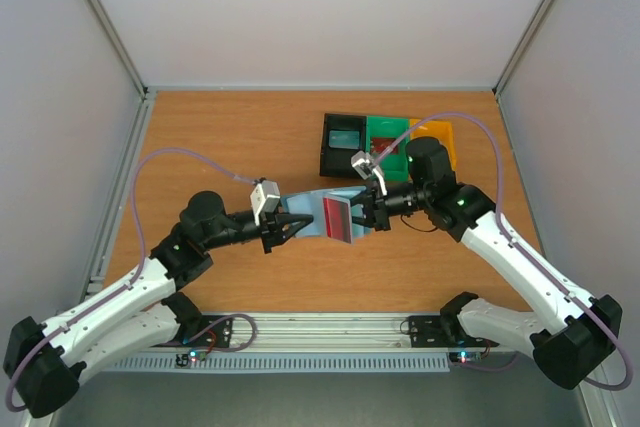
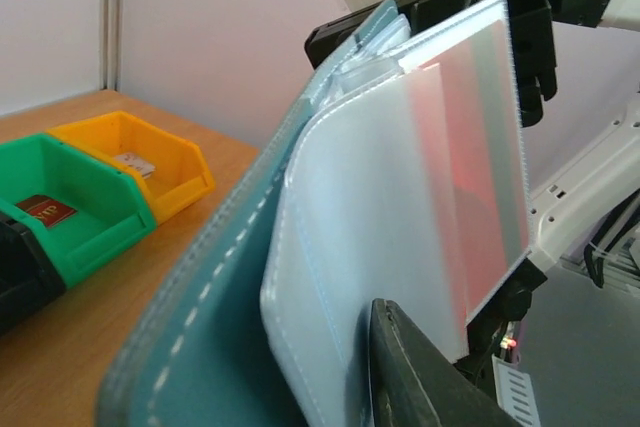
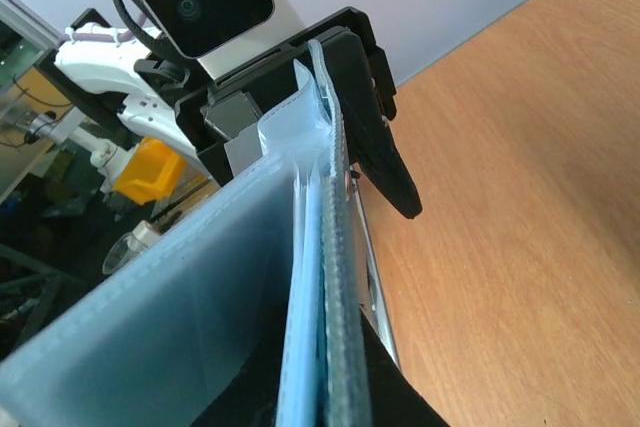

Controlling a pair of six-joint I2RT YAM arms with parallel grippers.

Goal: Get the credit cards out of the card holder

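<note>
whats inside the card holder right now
A red credit card shows through the card holder's frosted sleeve; anything tucked behind it or in the other pockets is hidden.

Left arm (image 1: 150, 277) reaching in from 7 o'clock, elbow bent, left gripper (image 1: 288, 227) pointing to 3 o'clock, right arm (image 1: 520, 257) in from 5 o'clock, right gripper (image 1: 365, 216) pointing to 9 o'clock, grippers facing at centre, right one clamped on an end of the card holder (image 1: 307, 207), left one part open around the other.
</note>
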